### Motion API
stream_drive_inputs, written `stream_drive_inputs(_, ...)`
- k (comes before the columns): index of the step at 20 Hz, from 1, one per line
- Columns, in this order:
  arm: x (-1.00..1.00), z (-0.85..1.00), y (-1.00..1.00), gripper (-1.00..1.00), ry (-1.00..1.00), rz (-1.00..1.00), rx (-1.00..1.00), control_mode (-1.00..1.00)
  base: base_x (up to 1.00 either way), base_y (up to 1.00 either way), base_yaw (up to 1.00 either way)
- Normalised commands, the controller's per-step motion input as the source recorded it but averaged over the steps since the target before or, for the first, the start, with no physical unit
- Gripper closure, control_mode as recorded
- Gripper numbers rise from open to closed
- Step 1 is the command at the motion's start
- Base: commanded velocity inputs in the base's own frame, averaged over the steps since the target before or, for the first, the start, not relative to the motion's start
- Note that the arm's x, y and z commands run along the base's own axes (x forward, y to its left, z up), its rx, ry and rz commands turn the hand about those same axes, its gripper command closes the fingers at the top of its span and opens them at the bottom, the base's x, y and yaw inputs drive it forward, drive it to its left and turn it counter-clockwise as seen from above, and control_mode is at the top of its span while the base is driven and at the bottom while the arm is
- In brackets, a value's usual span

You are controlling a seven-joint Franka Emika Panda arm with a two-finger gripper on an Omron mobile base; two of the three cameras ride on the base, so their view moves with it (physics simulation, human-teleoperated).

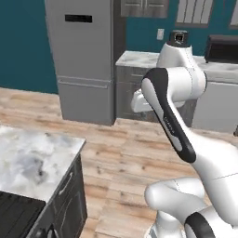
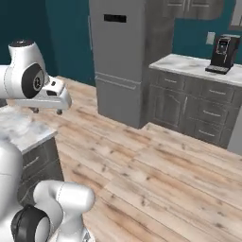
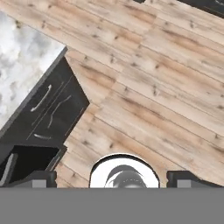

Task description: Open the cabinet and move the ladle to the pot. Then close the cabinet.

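Gripper: you have the gripper [image 3: 113,178] spread wide with nothing between its two dark fingertips [image 3: 39,178]; it points down at the bare wood floor [image 3: 166,87] beside the island. In the right base view you see the hand [image 2: 49,97] level, out past the island's edge, its fingers hanging down.

Arm: your white arm [image 1: 186,111] is folded high, its dark elbow band standing between the island and the far counter in the left base view.

Cabinet: you can see the lower edge of the dark grey wall cabinet [image 1: 145,8] just right of the refrigerator's top, with slim silver handles on its doors. Its doors look shut. In the right base view the same cabinet [image 2: 191,7] sits up beside the refrigerator, above the counter.

Refrigerator: the tall grey refrigerator [image 1: 83,60] stands against the teal wall [image 1: 23,44], well apart from your gripper.

Counter: right of the refrigerator runs a marble-topped counter [image 2: 189,65] on grey drawer units [image 2: 198,111], with a black coffee machine [image 2: 222,53] standing on it.

Island: the marble-topped island [image 1: 32,160] sits well in front of the refrigerator, with dark drawer fronts [image 3: 52,109] and short silver handles on its side.

Ladle and pot: you cannot tell where either one is.

Window: pale shutters [image 1: 194,11] sit on the wall right of the refrigerator, past the cabinet.
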Motion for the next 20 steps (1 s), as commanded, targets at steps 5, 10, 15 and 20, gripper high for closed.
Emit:
stream_drive_inputs(5,0.0,0.0,0.0,-1.0,0.0,0.0,0.0,1.0,0.0,-0.19,-0.9)
stream_drive_inputs(10,0.0,0.0,0.0,-1.0,0.0,0.0,0.0,1.0,0.0,-0.21,-0.88)
stream_drive_inputs(15,0.0,0.0,0.0,-1.0,0.0,0.0,0.0,1.0,0.0,-0.23,-0.87)
stream_drive_inputs(20,0.0,0.0,0.0,-1.0,0.0,0.0,0.0,1.0,0.0,-0.29,-0.86)
